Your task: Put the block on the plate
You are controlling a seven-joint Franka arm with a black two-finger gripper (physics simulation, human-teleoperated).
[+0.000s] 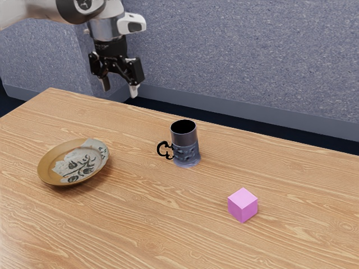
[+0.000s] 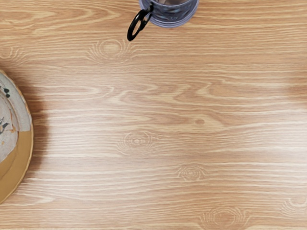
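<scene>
My gripper (image 1: 119,92) hangs high over the far edge of the table in the exterior view, its two fingers spread apart and nothing between them. A pink block (image 1: 243,205) rests on the wood toward the exterior view's right, well away from the gripper. Toward the exterior view's left lies a round plate (image 1: 49,168), brown with a grey patterned patch, with nothing on it. Part of the plate (image 2: 21,155) is also visible in the wrist view.
A dark blue mug (image 1: 185,147) stands upright between plate and block, its black handle toward the plate. The mug (image 2: 175,17) is partly visible in the wrist view. The wooden table (image 1: 140,224) carries all three things; a grey wall rises behind it.
</scene>
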